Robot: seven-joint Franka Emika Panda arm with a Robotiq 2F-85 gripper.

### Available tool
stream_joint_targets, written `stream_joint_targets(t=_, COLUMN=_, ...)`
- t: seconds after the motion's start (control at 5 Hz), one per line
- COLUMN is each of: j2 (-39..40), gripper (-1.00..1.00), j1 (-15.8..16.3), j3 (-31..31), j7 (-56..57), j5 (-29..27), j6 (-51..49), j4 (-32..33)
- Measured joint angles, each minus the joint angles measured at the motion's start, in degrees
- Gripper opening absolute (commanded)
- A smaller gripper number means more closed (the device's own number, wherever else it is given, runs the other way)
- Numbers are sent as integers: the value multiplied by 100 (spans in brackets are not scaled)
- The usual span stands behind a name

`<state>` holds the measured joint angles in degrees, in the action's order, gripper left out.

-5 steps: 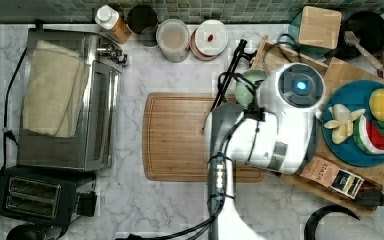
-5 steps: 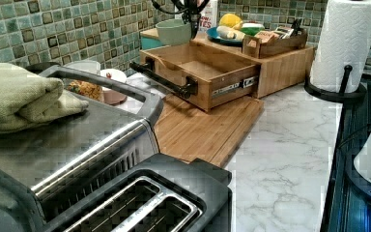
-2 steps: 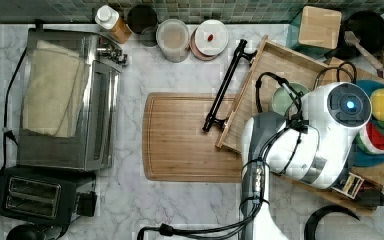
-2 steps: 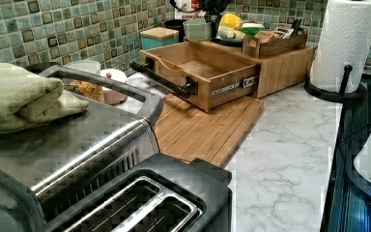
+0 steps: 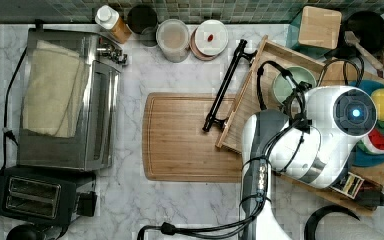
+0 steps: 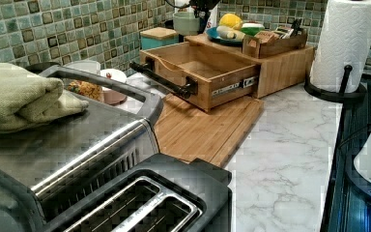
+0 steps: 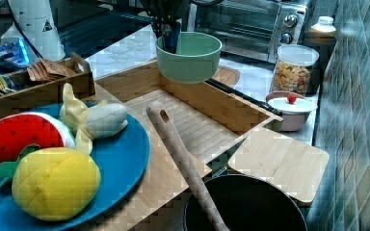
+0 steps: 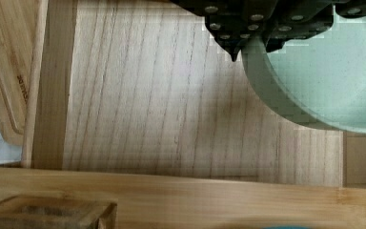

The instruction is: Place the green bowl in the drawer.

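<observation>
- We see the claw [image 7: 169,30] clamped on the rim of the green bowl [image 7: 189,55] — one finger inside the bowl, in the right view.
- The green bowl hangs in the air above the open drawer [image 7: 200,126], not touching its floor; in the top view it sits over the drawer's far end, near the back wall.
- In the wrist view the green bowl [image 8: 324,76] is right at the claw, with the drawer's bare wood floor [image 8: 171,109] beneath.
- The drawer [image 6: 200,72] is pulled out over the cutting board [image 6: 207,130] — its black bar handle [image 6: 162,79] faces the toaster oven [image 5: 70,100] in the top view.
- The blue plate [image 7: 120,159] with toy fruit sits on the wooden top beside the drawer, at the right view's left.
- A paper towel roll [image 6: 345,43] stands on the marble bench [image 6: 285,159] at the left view's right.
- A jar [image 7: 295,67] stands by the tiled wall.
</observation>
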<state>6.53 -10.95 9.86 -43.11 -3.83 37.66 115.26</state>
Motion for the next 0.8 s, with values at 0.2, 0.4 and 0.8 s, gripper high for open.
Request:
stream_joint_targets(t=0.2, j2=134, gripper=-100, j1=23, j3=27, j7=243, j5=-13, j6=0, j4=-11)
stream_joint_targets(t=0.4, j2=397, gripper=-100, j1=17, j3=29, j7=859, j5=-13, j6=-3, j4=-34)
stream_joint_targets(t=0.8, j2=800, gripper=-100, j1=30, j3=57, j7=962, j5=-50, j6=873, j4=291)
